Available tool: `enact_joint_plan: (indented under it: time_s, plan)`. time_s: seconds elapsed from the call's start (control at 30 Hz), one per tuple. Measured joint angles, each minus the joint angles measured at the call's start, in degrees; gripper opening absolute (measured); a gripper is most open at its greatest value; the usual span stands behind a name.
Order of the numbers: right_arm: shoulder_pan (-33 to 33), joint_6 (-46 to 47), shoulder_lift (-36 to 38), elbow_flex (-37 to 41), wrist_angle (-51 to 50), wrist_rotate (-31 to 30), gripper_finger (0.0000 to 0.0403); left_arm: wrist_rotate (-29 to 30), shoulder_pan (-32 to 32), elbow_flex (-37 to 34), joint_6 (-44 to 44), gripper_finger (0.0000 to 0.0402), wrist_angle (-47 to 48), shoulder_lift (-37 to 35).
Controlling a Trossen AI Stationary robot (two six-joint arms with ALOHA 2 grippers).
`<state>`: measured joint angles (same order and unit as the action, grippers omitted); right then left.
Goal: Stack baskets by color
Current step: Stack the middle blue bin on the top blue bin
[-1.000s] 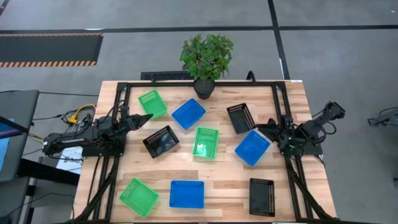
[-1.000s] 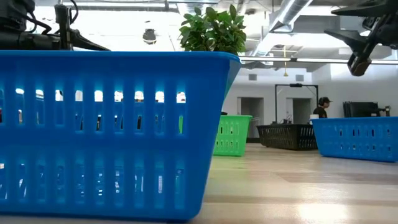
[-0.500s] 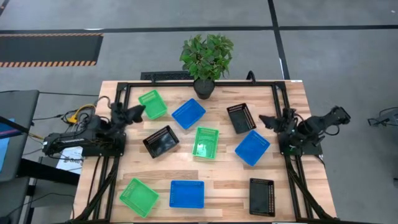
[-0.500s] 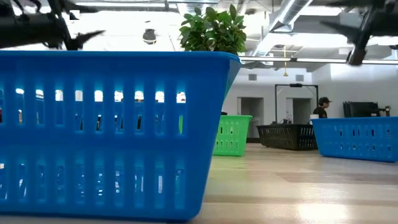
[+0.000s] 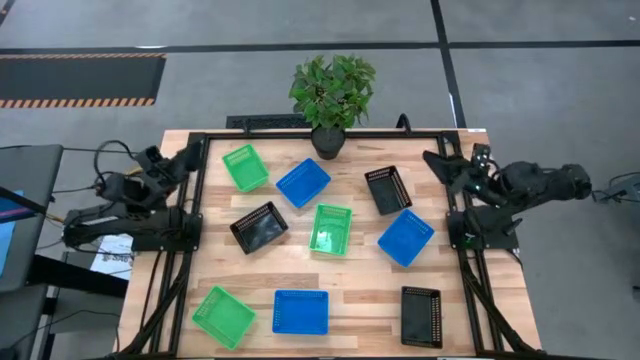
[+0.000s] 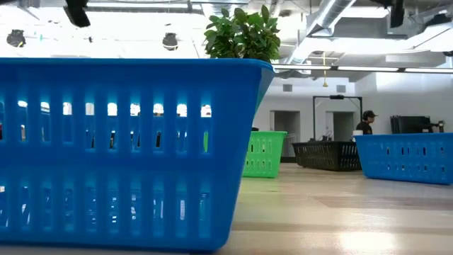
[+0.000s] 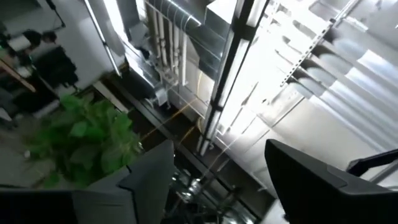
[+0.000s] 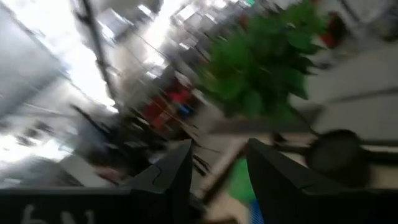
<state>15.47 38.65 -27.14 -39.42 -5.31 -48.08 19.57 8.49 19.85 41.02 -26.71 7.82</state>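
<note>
Pale wooden table (image 5: pixel 350 285): 9 perforated plastic baskets (image 5: pixel 330 229) lie unstacked below both raised grippers. Left gripper (image 7: pixel 217 174) and right gripper (image 8: pixel 219 163) are parted, empty. Baskets likely light, slightly flexible; grip 1 rim wall.

Grey floor (image 5: pixel 560 60), hazard-striped mat (image 5: pixel 80 80), exposed ceiling ducts (image 6: pixel 333 14), far doorways (image 6: pixel 336 117)

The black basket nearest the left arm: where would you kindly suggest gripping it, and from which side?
Probably by the black basket's thin rim wall on its left end, coming straight down from above: it lies open side up and tilted on the table, so one finger could slip inside the wall.
</note>
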Motion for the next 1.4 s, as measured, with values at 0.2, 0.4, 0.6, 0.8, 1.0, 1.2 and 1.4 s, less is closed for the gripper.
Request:
enact_joint_plan:
  time_s: [0.2, 0.4, 0.6, 0.8, 1.0, 1.2, 1.4]
  plan:
    - [-4.5, 17.3, -11.2, -13.3, -32.8, 1.4, 0.0175, -0.3, 0.0, 7.9, -2.7, 0.0259, 9.0, 7.7]
    - [-9.0, 34.4, -21.3, -21.6, -58.9, 14.8, 0.0162, 0.2, 0.0, 13.2, -4.4, 0.0272, 17.8, 14.2]
    - [-11.2, 38.1, -29.7, -22.2, -71.3, 31.6, 0.0145, -3.2, 0.0, 16.9, -11.2, 0.0281, 22.2, 16.8]
    - [-9.1, 39.1, -38.4, -22.2, -83.7, 38.2, 0.0133, -4.0, 0.0, 17.1, -12.3, 0.0281, 22.9, 16.8]
    - [-5.5, 33.7, -42.8, -21.1, -80.6, 44.5, 0.0170, -6.0, 0.0, 17.1, -12.5, 0.0281, 24.5, 16.8]
    - [-4.8, 31.4, -43.2, -17.8, -77.5, 44.7, 0.0239, -7.0, 0.0, 17.1, -13.4, 0.0281, 24.6, 16.8]
    - [-7.4, 27.1, -40.7, -8.8, -70.2, 48.5, 0.0254, -6.9, 0.0, 17.1, -13.7, 0.0281, 24.8, 16.8]
